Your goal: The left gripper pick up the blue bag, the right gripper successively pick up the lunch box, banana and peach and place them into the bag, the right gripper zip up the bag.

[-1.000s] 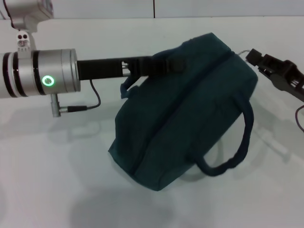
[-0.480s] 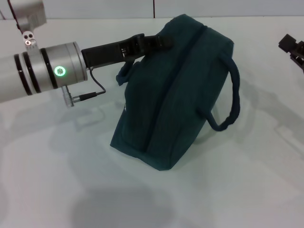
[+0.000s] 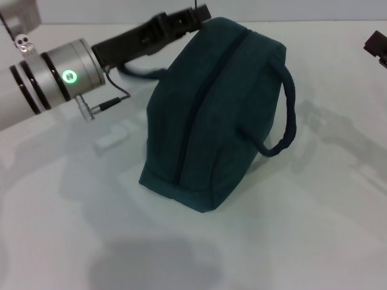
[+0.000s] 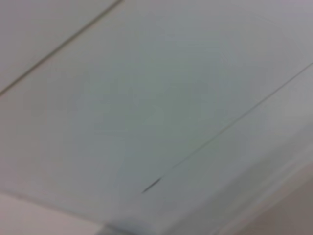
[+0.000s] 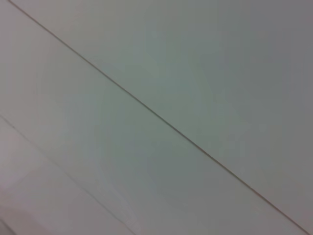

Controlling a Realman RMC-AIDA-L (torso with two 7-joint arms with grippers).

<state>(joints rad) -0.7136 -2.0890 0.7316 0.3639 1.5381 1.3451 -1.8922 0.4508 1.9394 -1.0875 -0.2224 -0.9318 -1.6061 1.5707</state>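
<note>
White desk (image 3: 72, 241) carries one blue bag (image 3: 211, 115), zipped, tilted. One left gripper (image 3: 195, 15) releases its far handle; right gripper (image 3: 376, 45), desk's right edge, grip undeterminable.

A bare test room or lab is suggested rather than a home or shop. A plain white desk (image 3: 181, 254) is seen filling almost the whole head view, and it is backed at 12 o'clock by a pale panelled wall (image 3: 272, 9) with a thin vertical seam. Only pale flat panels crossed by thin dark joint lines (image 5: 161, 120) are shown in both wrist views. A silver arm segment with a lit green ring light (image 3: 70, 77) is seen at 10 o'clock, as expected of a robot rig.
</note>
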